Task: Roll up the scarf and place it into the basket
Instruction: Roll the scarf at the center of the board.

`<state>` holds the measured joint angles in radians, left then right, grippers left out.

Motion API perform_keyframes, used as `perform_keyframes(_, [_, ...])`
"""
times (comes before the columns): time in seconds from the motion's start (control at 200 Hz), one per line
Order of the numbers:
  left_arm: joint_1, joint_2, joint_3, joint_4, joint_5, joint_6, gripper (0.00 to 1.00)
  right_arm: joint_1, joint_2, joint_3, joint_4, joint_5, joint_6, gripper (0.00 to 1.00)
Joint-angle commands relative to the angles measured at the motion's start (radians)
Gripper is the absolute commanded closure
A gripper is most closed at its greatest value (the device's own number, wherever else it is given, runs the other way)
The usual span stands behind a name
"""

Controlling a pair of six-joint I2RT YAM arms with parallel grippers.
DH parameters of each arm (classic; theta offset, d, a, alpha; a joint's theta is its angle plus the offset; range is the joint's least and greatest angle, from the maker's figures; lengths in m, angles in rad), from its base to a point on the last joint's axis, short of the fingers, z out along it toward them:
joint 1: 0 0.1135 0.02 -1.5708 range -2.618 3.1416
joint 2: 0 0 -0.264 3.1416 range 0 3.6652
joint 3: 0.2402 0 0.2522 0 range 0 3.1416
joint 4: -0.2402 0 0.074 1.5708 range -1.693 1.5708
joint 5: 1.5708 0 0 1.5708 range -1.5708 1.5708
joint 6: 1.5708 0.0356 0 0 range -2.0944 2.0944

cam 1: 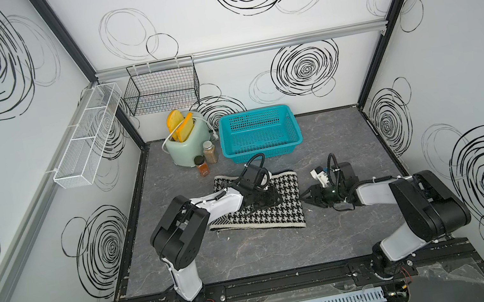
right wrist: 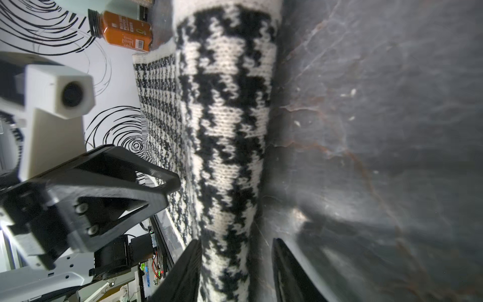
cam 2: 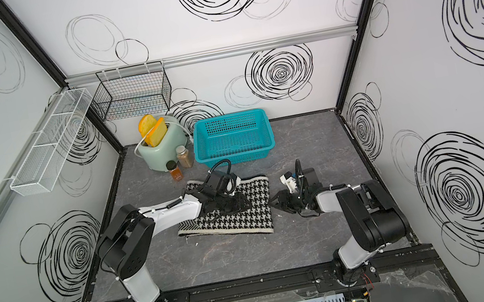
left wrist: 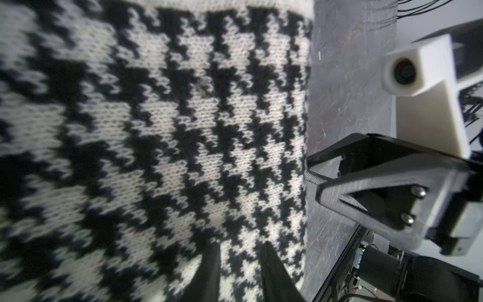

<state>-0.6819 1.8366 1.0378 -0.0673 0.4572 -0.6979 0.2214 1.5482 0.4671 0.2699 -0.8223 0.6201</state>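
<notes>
Right wrist view: the right gripper (right wrist: pixel 236 243) is standing with jaws apart, straddling the rounded, doubled-over edge of the scarf (right wrist: pixel 224 130) and not yet clamping it.

Left wrist view: the left gripper (left wrist: pixel 240 245) is hovering low over the houndstooth face. Its fingertips are a narrow gap apart and pinching nothing that shows.

The scarf is lying folded flat mid-table (cam 1: pixel 252 257), in front of the basket (cam 1: pixel 252 112).

Risks, as I judge them:
- The soft, stretchy knit is likely to slump and unroll once released.
- A jaw may catch only the top layer.
- A fat roll may snag on the basket's wide rim.

The basket is looking like stiff, perforated plastic. The table is showing smooth, marbled grey.
</notes>
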Motion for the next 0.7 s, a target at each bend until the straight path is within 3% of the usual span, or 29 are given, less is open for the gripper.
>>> perform_keyframes(0.0, [-0.015, 0.023, -0.033, 0.14, 0.048, -0.056, 0.75, 0.009, 0.027, -0.031, 0.063, -0.046, 0.016, 0.53])
perform_keyframes(0.295, [-0.017, 0.075, -0.074, 0.122, 0.035, -0.062, 0.78, 0.009, 0.034, -0.082, 0.186, -0.088, 0.07, 0.52])
perform_keyframes(0.47, [0.006, 0.069, -0.175, 0.263, 0.096, -0.174, 0.81, 0.009, 0.092, -0.095, 0.282, -0.106, 0.11, 0.52])
perform_keyframes(0.695, [0.02, 0.069, -0.202, 0.303, 0.133, -0.212, 0.81, 0.011, 0.164, -0.079, 0.318, -0.105, 0.119, 0.54])
